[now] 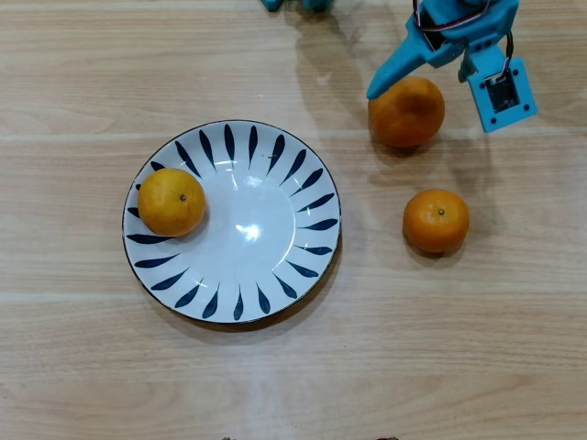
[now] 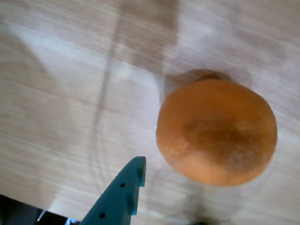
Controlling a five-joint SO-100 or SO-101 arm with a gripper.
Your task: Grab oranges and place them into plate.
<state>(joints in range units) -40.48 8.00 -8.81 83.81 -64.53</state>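
The largest orange lies on the wooden table, right of the plate. My blue gripper hovers over its far side, open, with one pointed finger reaching past the orange's upper left; its other finger is not clearly seen. The wrist view shows that finger alone at the bottom edge, apart from the big orange on its right. A smaller orange sits on the table below the big one. Another small orange rests on the left part of the plate.
A blue camera block on the arm hangs right of the big orange. Bare wood surrounds the plate, and the arm's base shows at the top edge.
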